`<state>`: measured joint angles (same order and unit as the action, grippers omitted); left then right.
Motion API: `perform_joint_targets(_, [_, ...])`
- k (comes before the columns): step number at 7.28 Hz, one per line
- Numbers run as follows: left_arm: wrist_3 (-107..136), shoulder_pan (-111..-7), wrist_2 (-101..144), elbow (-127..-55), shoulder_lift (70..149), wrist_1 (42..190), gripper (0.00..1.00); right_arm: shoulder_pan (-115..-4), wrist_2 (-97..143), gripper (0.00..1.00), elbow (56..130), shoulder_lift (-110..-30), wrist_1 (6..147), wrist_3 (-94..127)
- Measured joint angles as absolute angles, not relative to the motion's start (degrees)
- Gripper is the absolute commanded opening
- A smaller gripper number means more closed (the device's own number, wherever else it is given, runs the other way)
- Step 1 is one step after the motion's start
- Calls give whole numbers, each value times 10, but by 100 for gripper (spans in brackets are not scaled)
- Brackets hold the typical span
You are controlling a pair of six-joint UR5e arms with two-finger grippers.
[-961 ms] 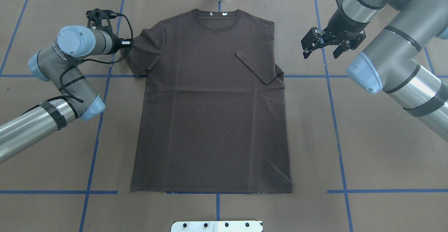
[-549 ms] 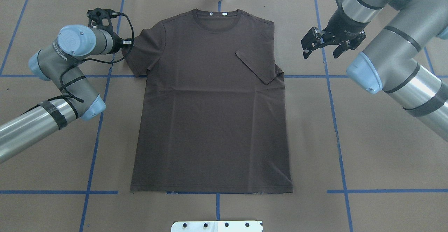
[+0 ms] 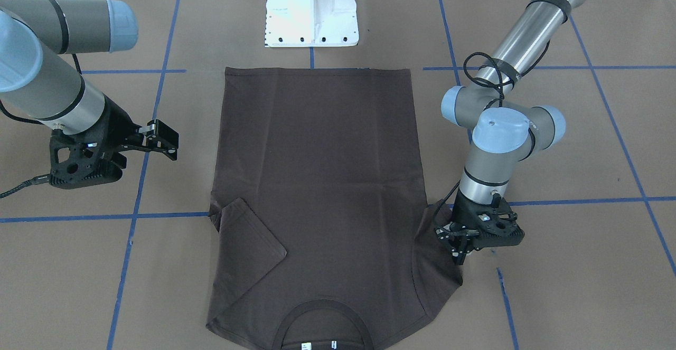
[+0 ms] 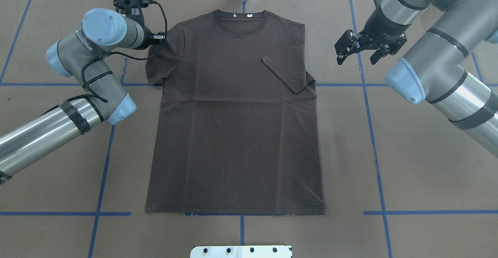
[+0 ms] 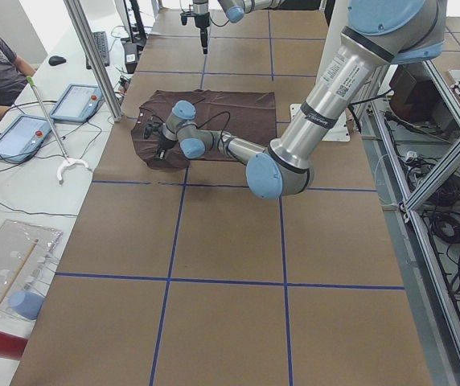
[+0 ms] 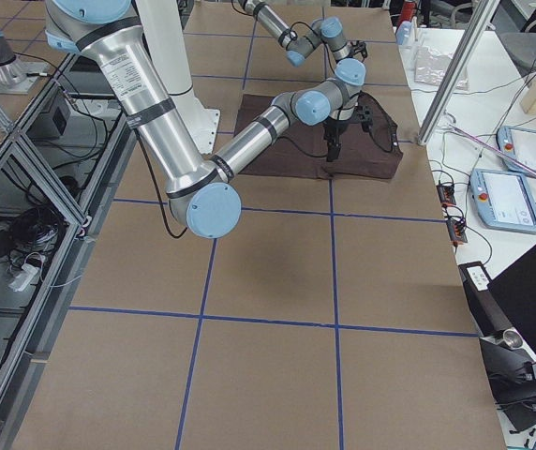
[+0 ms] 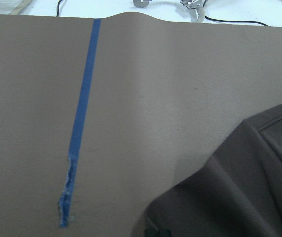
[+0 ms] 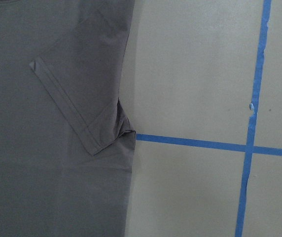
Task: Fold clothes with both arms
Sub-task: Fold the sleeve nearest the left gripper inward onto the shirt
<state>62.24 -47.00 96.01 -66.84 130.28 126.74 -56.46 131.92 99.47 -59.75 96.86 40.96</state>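
The dark brown T-shirt (image 4: 233,133) lies flat on the counter (image 4: 389,153). Its long axis runs from collar (image 4: 241,21) to hem, with the collar pointing away from the robot. The fabric should be soft, light and limp, so grip it at sleeve edges or hems. The left end effector (image 3: 460,249) appears clenched on the outspread sleeve (image 3: 441,271). The right end effector (image 4: 358,55) hangs released, well apart from the folded-in sleeve (image 4: 286,73).

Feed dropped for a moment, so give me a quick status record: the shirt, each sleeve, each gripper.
T-shirt: lying flat, front up
right sleeve: folded in onto the chest
left sleeve: spread out, not folded
left gripper: down at the left sleeve's outer edge; holding the sleeve
right gripper: open, beside the T-shirt, holding nothing
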Motion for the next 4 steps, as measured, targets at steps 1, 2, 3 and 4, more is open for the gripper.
perform_joint_targets(1, [651,-468,967,-670,1342,1228,0,-565,1319,100,995,-598,969,410])
perform_joint_targets(2, [695,-460,974,-653,1387,1211,0,-565,1319,100,995,-598,969,410])
perform_joint_targets(3, [733,-446,977,-618,1429,1211,0,-565,1319,100,995,-598,969,410])
perform_joint_targets(4, [753,-431,977,-583,1449,1227,97,-565,1319,100,994,-599,969,410])
